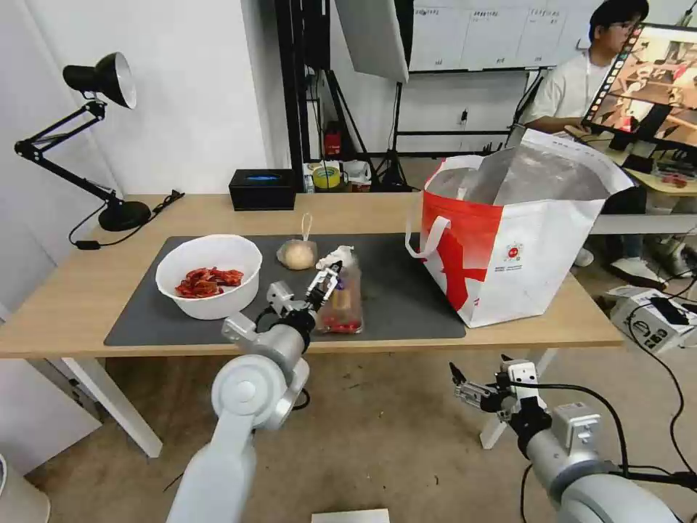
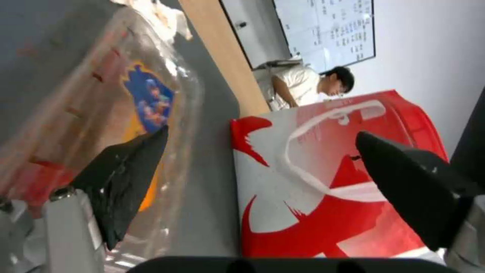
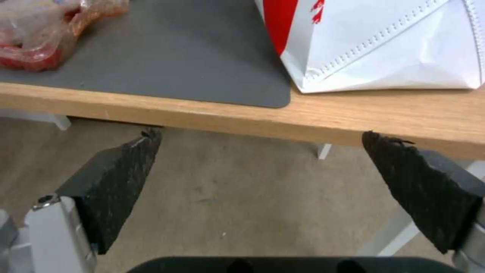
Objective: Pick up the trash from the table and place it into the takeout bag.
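Pincer (image 1: 324,282) on the left, spread, is above crinkly clear plastic tray (image 1: 341,303)'s edge.

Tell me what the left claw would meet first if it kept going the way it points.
Likely the red and white bag: the open left claw is above the clear plastic tray, with the bag ahead between its fingers. Depth is unclear.

The left arm reaches forward and up over the bench, its left gripper (image 1: 328,280) spread wide, one finger (image 2: 124,178) above the clear plastic tray (image 1: 341,298). The right arm hangs low before the bench edge, its right gripper (image 1: 465,386) also spread wide, holding nothing.
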Available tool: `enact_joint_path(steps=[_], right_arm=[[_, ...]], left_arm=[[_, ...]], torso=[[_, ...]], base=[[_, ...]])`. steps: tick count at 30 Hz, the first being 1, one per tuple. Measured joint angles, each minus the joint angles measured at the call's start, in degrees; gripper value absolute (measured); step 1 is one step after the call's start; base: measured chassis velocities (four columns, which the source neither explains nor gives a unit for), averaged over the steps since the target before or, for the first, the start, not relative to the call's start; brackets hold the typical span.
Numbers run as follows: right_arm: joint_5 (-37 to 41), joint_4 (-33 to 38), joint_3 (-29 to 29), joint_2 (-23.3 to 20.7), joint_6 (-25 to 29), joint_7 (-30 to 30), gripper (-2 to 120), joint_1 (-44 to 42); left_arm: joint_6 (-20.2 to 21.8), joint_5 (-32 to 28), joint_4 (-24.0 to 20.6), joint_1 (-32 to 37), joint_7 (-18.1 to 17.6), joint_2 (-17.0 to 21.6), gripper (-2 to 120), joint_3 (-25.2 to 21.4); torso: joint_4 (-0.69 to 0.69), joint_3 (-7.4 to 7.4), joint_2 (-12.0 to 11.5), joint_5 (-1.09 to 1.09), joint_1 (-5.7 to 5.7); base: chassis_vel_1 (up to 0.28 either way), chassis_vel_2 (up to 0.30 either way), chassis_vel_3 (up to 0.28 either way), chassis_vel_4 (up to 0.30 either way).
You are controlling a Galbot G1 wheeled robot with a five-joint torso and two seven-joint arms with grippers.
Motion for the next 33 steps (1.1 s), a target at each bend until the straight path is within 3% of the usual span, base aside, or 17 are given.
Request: enact_joint_path(steps=[8,11,13,15,17,18,20,21,23,25,27,31,33], right_arm=[[0.0,0.7,0.9,0.3,0.2,0.0,100,-1.0],[-0.1,0.8,1.0,0.6,0.4,-0.1,100,-1.3],[-0.2,1.0,1.0,0.7,0.4,-0.1,100,-1.4],[-0.2,1.0,1.0,0.7,0.4,-0.1,100,-1.4],[0.8,1.0,0.7,0.5,0.4,0.0,100,-1.3],[0.8,1.0,0.7,0.5,0.4,0.0,100,-1.3],[3.3,1.0,0.5,0.2,0.1,0.2,100,-0.9],[3.3,1.0,0.5,0.2,0.1,0.2,100,-0.9],[7.7,0.8,0.0,-0.6,-0.5,0.9,100,0.4],[8.7,0.7,-0.1,-0.7,-0.6,1.0,100,0.9],[14.2,0.1,-0.5,-1.8,-0.6,1.6,100,3.2],[18.6,-0.5,-0.9,-2.5,-0.3,2.0,100,5.2],[21.6,-1.1,-1.1,-2.9,0.3,2.6,100,6.9]], left_arm=[[1.4,0.6,0.0,-1.0,0.8,1.8,100,0.9],[1.6,3.2,0.0,-1.0,3.2,3.8,100,1.7],[1.6,10.1,-0.3,-0.7,9.2,8.7,99,3.9],[1.5,12.3,-0.2,-0.7,10.7,9.9,99,4.4],[0.6,22.7,0.9,-1.1,18.0,15.8,85,6.1],[0.6,22.7,0.9,-1.1,18.0,15.8,85,6.1],[-1.3,32.4,2.7,-1.7,25.2,20.5,77,7.2],[-1.3,32.4,2.7,-1.7,25.2,20.5,77,7.2],[-3.4,39.3,4.3,-2.7,30.5,25.5,64,8.6],[-3.8,40.2,4.6,-3.0,31.2,26.5,62,8.9],[-5.5,43.2,6.6,-4.4,33.6,29.0,50,9.7],[-6.5,43.4,8.6,-5.5,35.1,29.5,40,10.5],[-7.5,43.3,10.0,-6.6,37.0,30.2,29,11.4]], torso=[[0.0,0.0,0.0,0.0,0.0],[0.0,0.0,0.0,0.0,0.0],[0.01,0.0,0.0,-0.01,0.0],[0.0,0.0,0.0,-0.01,-0.01],[0.0,0.0,0.0,-0.01,-0.01],[0.0,0.0,0.0,-0.01,-0.01],[-0.01,0.0,0.0,-0.02,-0.01],[-0.01,0.0,0.0,-0.02,-0.01],[0.01,0.0,0.0,-0.01,-0.01],[0.0,0.0,0.0,-0.02,-0.01],[0.01,0.0,0.0,0.0,0.0],[0.01,0.0,0.0,-0.01,0.0],[0.0,0.0,0.0,-0.01,0.0]], base=[[0.0,0.0,0.0,0.0],[0.0,0.0,0.0,0.0],[0.0,0.0,0.0,0.0],[0.0,0.0,0.0,0.0],[0.0,0.0,0.0,0.0],[0.0,0.0,0.0,0.0],[0.0,0.0,0.0,0.0],[0.0,0.0,0.0,0.0],[0.0,0.0,0.0,0.0],[0.0,0.0,0.0,0.0],[0.0,0.0,0.0,0.0],[0.0,0.0,0.0,0.0],[0.0,0.0,0.0,0.0]])
